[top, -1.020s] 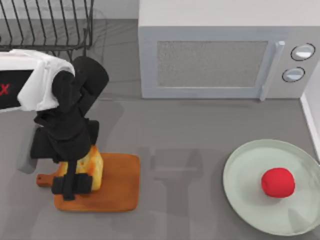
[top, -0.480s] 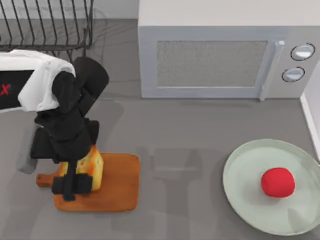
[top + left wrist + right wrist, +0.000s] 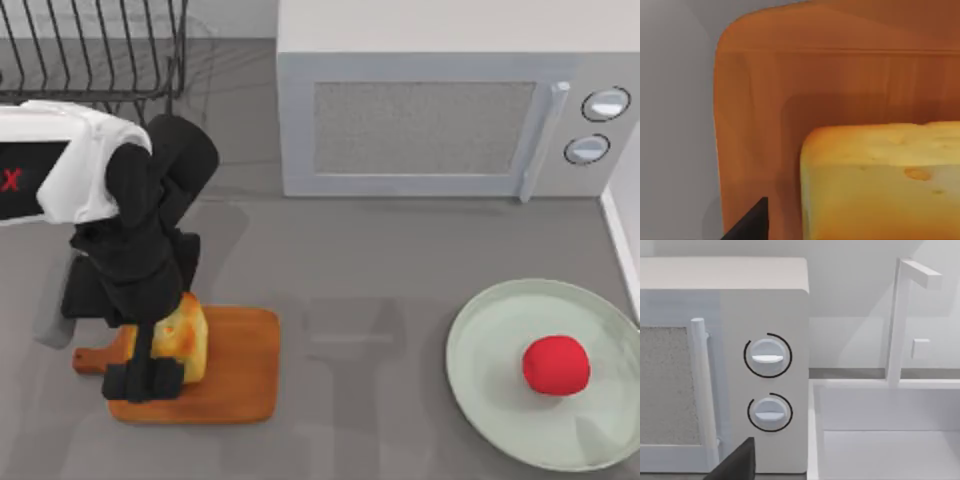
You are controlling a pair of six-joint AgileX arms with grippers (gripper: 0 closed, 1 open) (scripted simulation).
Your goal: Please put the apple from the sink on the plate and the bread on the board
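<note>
The bread (image 3: 188,335), a golden toasted cube, stands on the left part of the orange-brown board (image 3: 240,370) at the table's front left. My left gripper (image 3: 145,380) hangs right over it, pointing down, and is open. In the left wrist view one dark finger (image 3: 752,222) stands a small gap away from the side of the bread (image 3: 880,185), with the board (image 3: 755,110) beneath. The red apple (image 3: 555,364) lies on the pale green plate (image 3: 490,340) at the front right. In the right wrist view one finger (image 3: 737,462) of the right gripper shows well off centre, holding nothing.
A white microwave (image 3: 430,120) fills the back middle and right. A black wire rack (image 3: 90,50) stands at the back left. The white sink (image 3: 890,450) with its faucet (image 3: 900,320) lies to the right of the microwave (image 3: 725,365).
My left gripper has opened, and more of the bread's top shows. The bread, board, apple and plate have not moved.
</note>
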